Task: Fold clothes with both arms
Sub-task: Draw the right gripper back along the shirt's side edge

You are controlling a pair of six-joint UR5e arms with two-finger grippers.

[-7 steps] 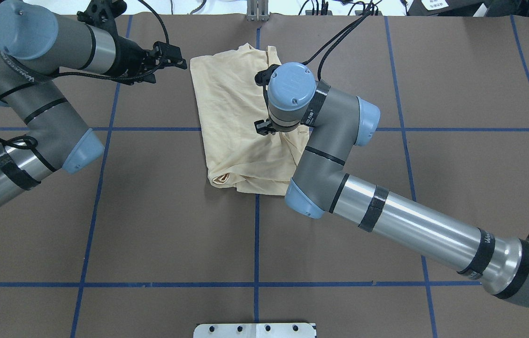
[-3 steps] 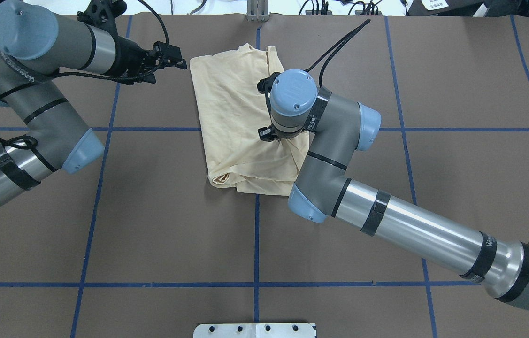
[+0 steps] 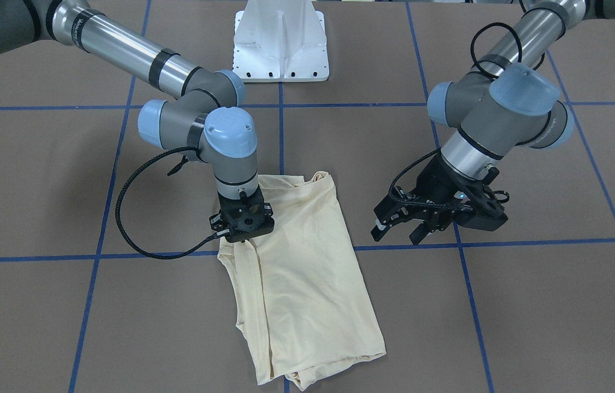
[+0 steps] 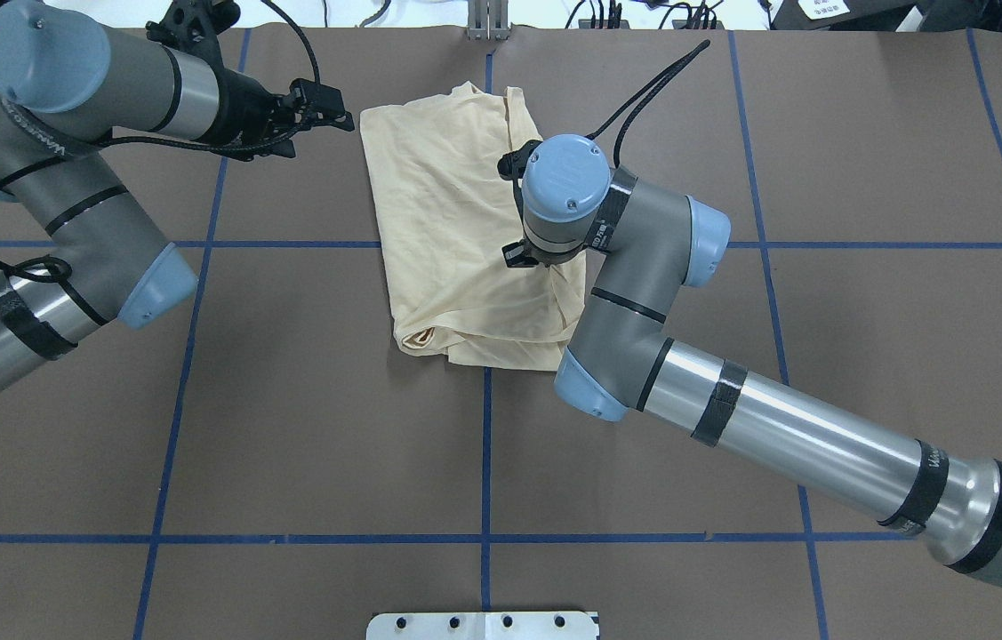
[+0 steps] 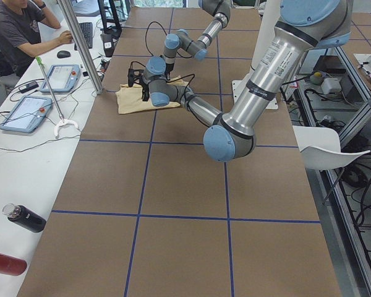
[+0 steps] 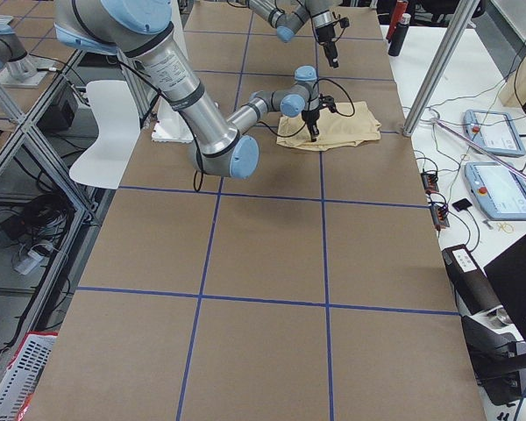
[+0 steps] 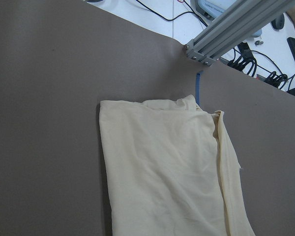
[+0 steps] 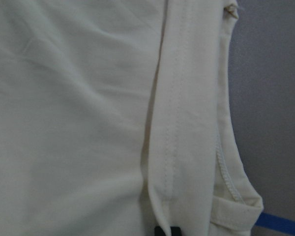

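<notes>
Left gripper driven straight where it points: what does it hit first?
Likely the shirt edge nearest it, though the left gripper tilts down, so bare table just short is possible.

We see the brown table (image 5: 185,235) run away from us, taped in blue squares. The near, large left arm (image 5: 230,141) reaches to the cream shirt (image 5: 135,102) lying at the far end; the small right arm (image 5: 184,42) bends down over it. A person (image 5: 15,31) sits far left.
</notes>
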